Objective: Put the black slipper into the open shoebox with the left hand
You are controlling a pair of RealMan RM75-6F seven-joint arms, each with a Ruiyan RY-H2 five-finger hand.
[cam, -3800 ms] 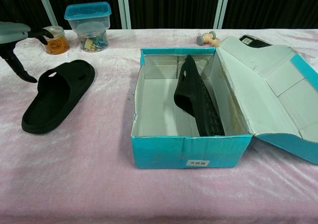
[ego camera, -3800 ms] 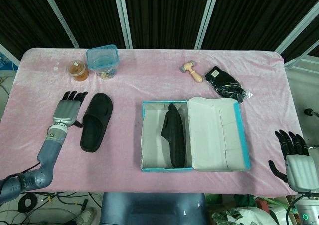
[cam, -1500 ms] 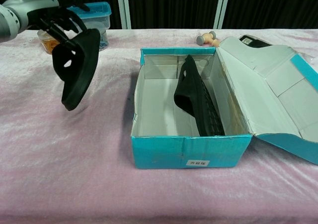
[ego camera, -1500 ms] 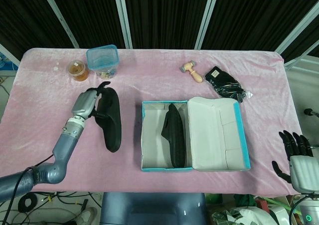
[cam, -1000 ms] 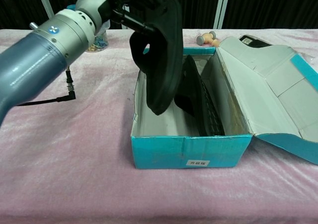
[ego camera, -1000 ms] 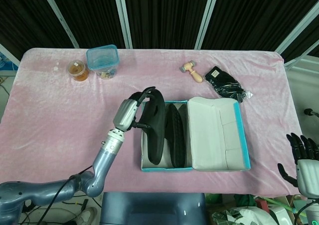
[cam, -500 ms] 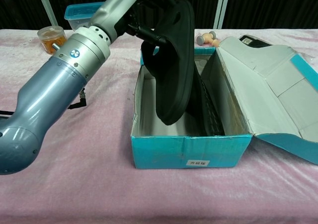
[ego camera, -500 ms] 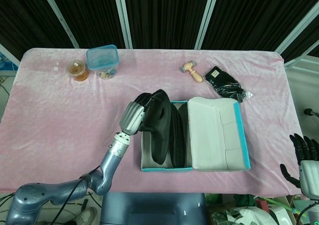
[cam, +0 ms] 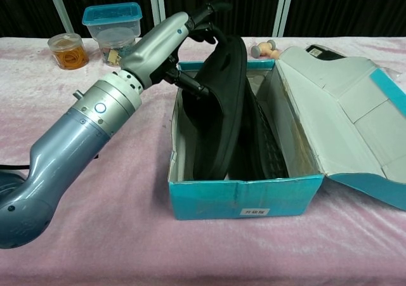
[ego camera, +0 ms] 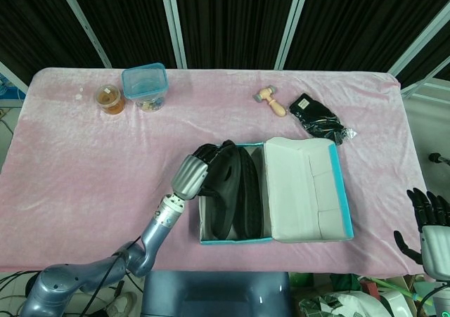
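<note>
Slipper on its edge, lowered into the box by the left hand.

Head view: the silver left hand (ego camera: 191, 174) grips the black moulded-foam slipper (ego camera: 226, 190) by its upper strap end, inside the left part of the open turquoise cardboard shoebox (ego camera: 340, 199), close beside a second black slipper (ego camera: 250, 194); the dark right hand (ego camera: 430, 225) hangs off the desk corner, fingers apart, holding nothing. Chest view: the slipper (cam: 223, 108) stands on its edge, heel down near the box floor, matte black and thick-soled. It looks light and slightly flexible (probably not slippery), so the strap edge seems a good place to hold.
</note>
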